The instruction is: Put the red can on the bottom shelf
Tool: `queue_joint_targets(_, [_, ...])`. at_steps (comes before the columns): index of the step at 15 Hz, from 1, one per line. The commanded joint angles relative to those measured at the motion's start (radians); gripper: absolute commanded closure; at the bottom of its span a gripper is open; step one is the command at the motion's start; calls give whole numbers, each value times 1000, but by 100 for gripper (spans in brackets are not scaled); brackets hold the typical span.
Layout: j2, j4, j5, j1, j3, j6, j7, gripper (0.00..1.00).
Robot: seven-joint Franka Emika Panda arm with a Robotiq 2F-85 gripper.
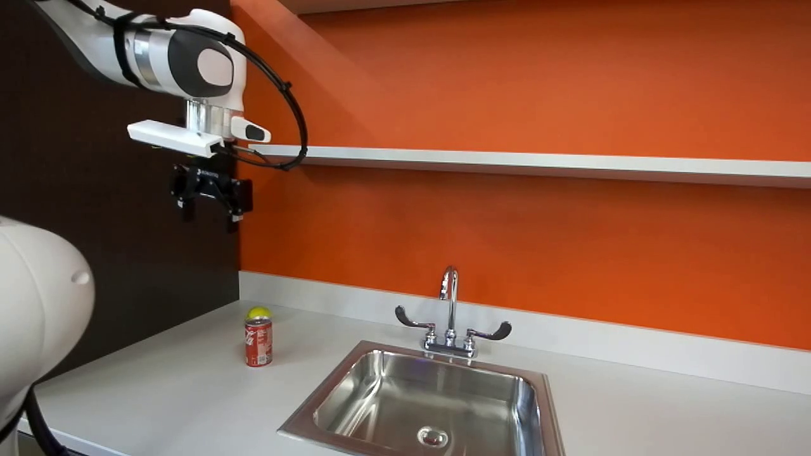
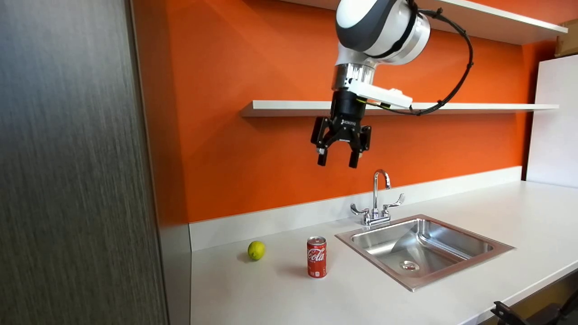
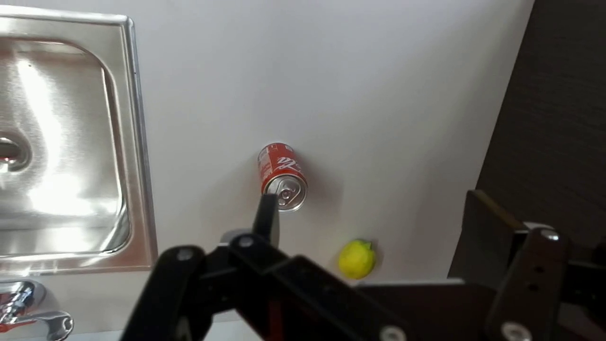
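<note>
The red can (image 1: 258,345) stands upright on the light countertop, left of the sink in both exterior views (image 2: 316,258). In the wrist view the red can (image 3: 280,163) shows its silvery top, partly covered by a fingertip. My gripper (image 1: 210,221) points down, high above the counter and well above the can; it also shows in an exterior view (image 2: 337,161). Its fingers are wide apart with nothing between them in the wrist view (image 3: 371,208). The bottom shelf (image 1: 538,161) (image 2: 289,105) is a long pale board on the orange wall, at about the height of my wrist.
A small yellow ball (image 2: 256,250), lemon-like, lies behind the can, nearer the wall; it also shows in the wrist view (image 3: 356,259). A steel sink (image 2: 460,269) with a faucet (image 1: 450,310) is beside the can. A dark panel (image 1: 146,228) closes the left side. An upper shelf (image 2: 505,20) hangs above.
</note>
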Motion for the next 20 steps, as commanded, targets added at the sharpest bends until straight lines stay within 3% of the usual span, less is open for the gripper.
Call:
queue_joint_targets(1, [-62, -43, -11, -5, 19, -51, 27, 0])
queue_joint_targets(7, [-91, -102, -12, -4, 34, -51, 41, 0])
queue_joint_targets(15, [31, -130, -5, -5, 25, 25, 7, 0])
queue_joint_targets(20, [134, -156, -16, -10, 32, 153, 17, 0])
